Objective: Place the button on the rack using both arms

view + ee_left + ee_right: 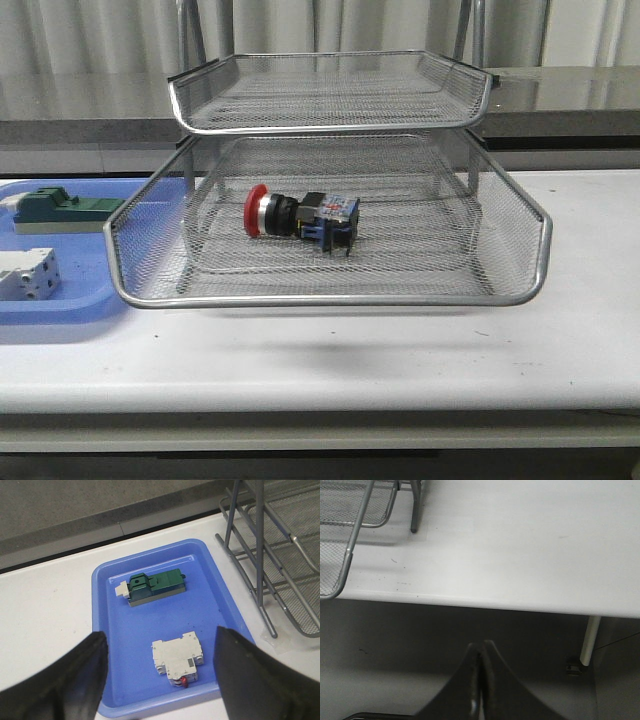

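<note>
- The button [298, 217] lies on its side on the mesh floor of the lower pulled-out tray of the rack [330, 296], red head toward the blue tray side, body toward the opposite side. It sits near the middle of that tray, clear of the rim on every side.
- Judgement: the placing step looks complete; what remains is retreat and, possibly, sliding the tray home.
- Left end effector [160, 675]: fingers spread wide, nothing between them. It hangs over the blue tray [110, 580], beside the rack's frame posts, above the white-grey block [178, 656]; the green block [154, 586] lies beyond that.
- Right end effector [481, 690]: fingers pressed together, gripping nothing. It hangs off the table [520, 545] edge, on the side of the rack away from the blue tray; only a corner of the rack shows in its view.
- The button is well apart from both end effectors, and neither wrist view shows it. The front view shows neither arm.
- To finish well, in my judgement: keep both arms outside the rack's wire rim while withdrawing; do not knock the frame, since the button rests loose on mesh and could roll.
- If the tray is to be pushed in, press squarely on the front rim, slowly, so the button does not slide.
- Keep the left end effector raised off the blocks.
</note>
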You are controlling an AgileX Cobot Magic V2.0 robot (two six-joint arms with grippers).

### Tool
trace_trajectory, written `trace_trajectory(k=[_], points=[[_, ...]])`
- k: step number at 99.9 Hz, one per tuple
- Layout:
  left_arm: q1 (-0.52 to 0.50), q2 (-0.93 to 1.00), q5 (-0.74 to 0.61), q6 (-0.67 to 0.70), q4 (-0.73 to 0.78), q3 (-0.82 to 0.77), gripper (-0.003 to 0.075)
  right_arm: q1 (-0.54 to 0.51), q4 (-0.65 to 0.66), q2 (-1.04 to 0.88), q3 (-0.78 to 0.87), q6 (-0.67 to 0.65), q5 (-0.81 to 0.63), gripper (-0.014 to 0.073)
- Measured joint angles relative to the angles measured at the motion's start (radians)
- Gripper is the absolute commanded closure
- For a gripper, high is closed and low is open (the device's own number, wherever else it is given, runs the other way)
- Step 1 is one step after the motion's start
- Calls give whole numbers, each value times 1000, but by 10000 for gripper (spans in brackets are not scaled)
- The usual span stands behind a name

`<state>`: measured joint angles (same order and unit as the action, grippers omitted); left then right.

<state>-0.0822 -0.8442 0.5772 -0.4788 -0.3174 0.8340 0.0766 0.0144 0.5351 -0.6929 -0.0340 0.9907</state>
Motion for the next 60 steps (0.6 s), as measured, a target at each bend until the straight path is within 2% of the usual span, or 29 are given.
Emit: trace_trajectory(k=[27,60], points=[[0,319,-187,0,-74,-302,283,0,0,0,0,0,0,664],[0,660,-224,0,-133,-515,283,0,0,0,0,0,0,664]])
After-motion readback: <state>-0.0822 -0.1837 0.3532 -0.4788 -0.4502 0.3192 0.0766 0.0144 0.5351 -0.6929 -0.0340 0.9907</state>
